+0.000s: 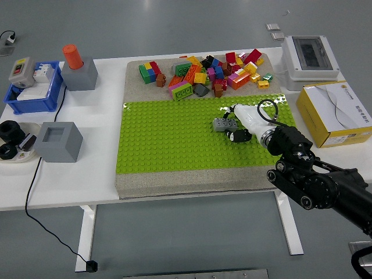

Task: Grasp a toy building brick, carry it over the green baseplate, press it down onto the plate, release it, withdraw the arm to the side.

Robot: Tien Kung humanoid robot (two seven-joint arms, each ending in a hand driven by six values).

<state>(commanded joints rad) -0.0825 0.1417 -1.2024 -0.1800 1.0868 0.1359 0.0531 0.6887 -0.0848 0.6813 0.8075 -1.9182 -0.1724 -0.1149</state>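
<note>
A grey brick [224,124] sits on the green baseplate [168,139], right of its middle. My right hand [239,124], white with black fingertips, lies over the plate and holds the grey brick at its right end. The black right arm runs in from the lower right corner. A heap of loose bricks [203,72] in many colours lies on the tan mat behind the plate. No left arm shows.
A white electrical box [311,55] and a yellow-and-white carton [337,113] stand right of the mat. On the left are a grey block [58,141], a blue bin [34,90], an orange-capped grey block [77,68] and a tray of black parts [14,142].
</note>
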